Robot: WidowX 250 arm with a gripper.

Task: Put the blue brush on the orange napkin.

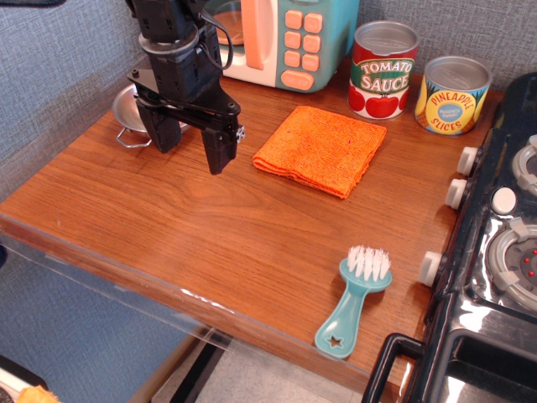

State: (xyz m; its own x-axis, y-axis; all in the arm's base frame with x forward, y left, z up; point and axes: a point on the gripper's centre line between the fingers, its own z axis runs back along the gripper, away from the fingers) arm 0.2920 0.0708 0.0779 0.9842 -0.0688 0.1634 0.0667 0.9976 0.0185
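The blue brush (354,302) lies flat on the wooden table (168,227) near the front right edge, white bristles pointing away, star-cutout handle toward the front. The orange napkin (320,149) lies folded at the middle back of the table. My gripper (191,155) hangs over the left part of the table, left of the napkin and far from the brush. Its two black fingers (218,147) point down, spread apart, with nothing between them.
A toy microwave (281,38) stands at the back. A tomato sauce can (383,70) and a pineapple slices can (452,95) stand at the back right. A small metal pot (134,109) sits behind the gripper. A black toy stove (495,252) borders the right side.
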